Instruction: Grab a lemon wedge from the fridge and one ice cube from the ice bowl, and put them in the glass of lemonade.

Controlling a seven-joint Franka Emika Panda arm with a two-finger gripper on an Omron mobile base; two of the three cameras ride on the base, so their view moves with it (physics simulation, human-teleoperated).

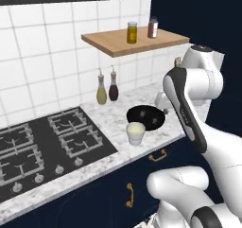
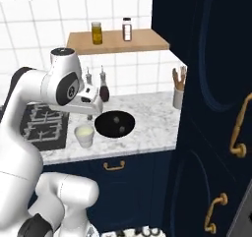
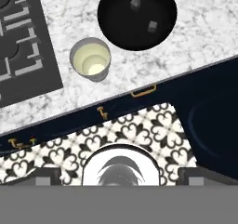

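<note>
Robot arm raised over the counter, jaws released and holding nothing.

Left base view: glass of lemonade (image 1: pixel 136 133) stood near the counter (image 1: pixel 118 149) edge, just beside the black ice bowl (image 1: pixel 146 117). Right base view: gripper (image 2: pixel 90 114) hung just above glass and bowl. Hand view: two ice cubes (image 3: pixel 135 3) lay in the bowl, well beyond the jaws. Judged step: fetching ice; next, descend over one cube.

Flat, even light (slightly soft render)

the white arm is folded high, its wrist bent forward, the tool (image 2: pixel 90 114) pointing down, jaws wide apart, holding nothing.
</note>
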